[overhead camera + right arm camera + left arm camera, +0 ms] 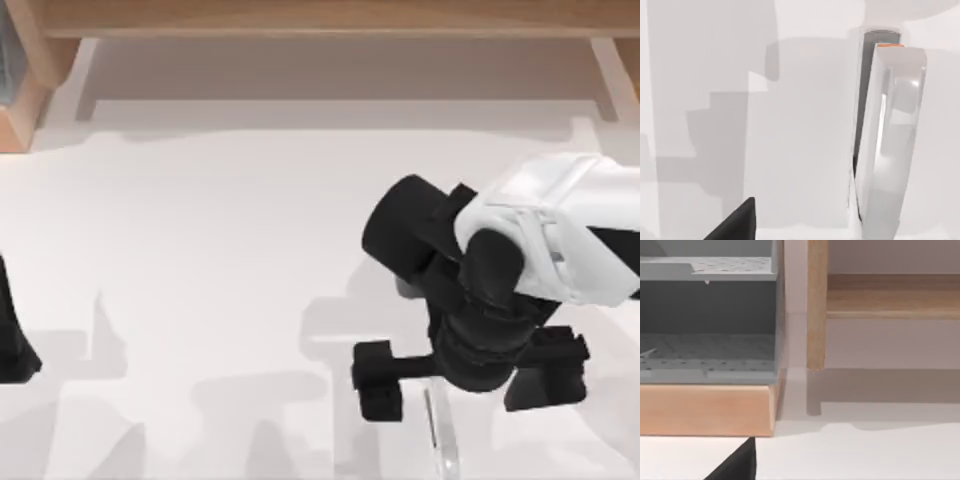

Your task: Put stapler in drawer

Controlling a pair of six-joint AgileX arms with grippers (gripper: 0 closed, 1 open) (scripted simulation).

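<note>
The right arm (540,240) reaches in from the tabletop's right edge, and its hand (470,380) hangs over the stapler (438,425) near the front edge, right of centre. The two dark fingers (378,380) stand spread wide to either side, well clear of the stapler, which shows as a slim pale bar between and just below them in the top view. In the right wrist view the stapler (887,140) lies flat on the white tabletop (790,125), a long silver-grey body with a dark strip along one side and a small orange mark at its far end; a dark fingertip (737,222) juts in at the frame's lower edge, apart from it. The left arm (12,330) sits parked at the tabletop's left edge; whether its hand is spread or closed cannot be told. The left wrist view looks at a grey drawer (707,320) in a wooden frame (705,410) at the tabletop's back left corner, with a wooden post (816,305) beside it.
</note>
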